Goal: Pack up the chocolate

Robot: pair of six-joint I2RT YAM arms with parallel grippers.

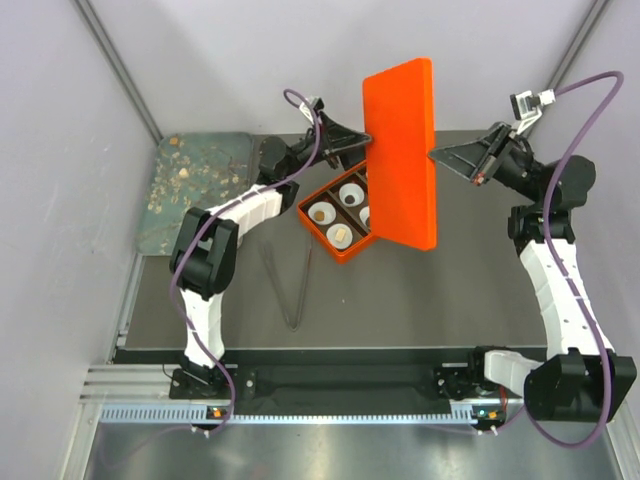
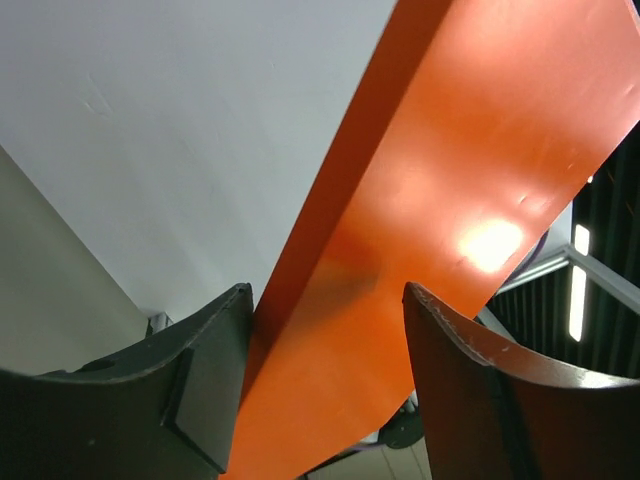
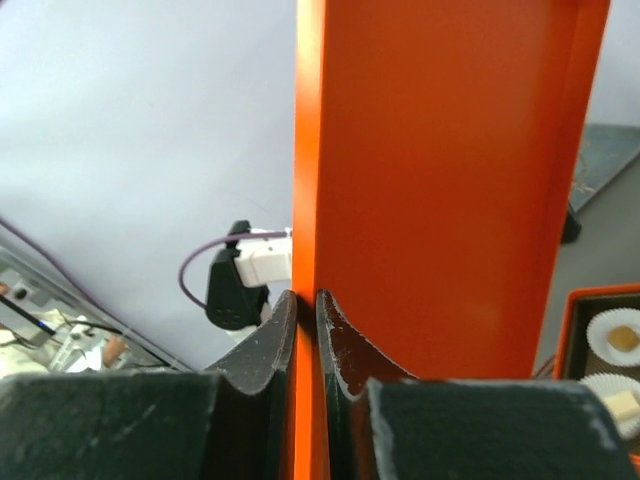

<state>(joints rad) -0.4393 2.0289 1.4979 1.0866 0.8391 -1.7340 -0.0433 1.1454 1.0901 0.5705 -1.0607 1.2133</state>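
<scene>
We see the right claw (image 3: 305, 330) clamped on the orange lid (image 3: 440, 180) rim, clear only in wrist view. Left claw (image 2: 325, 330) spread around the lid edge w/o gripping. Top and right wrist views alone show chocolate (image 1: 341, 234) in the box (image 1: 345, 252).

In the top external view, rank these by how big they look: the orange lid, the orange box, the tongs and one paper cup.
1. orange lid, though held up nearer the camera, so likely exaggerated.
2. orange box, partly hidden behind the lid.
3. tongs: long but thin.
4. paper cup, smallest.
</scene>
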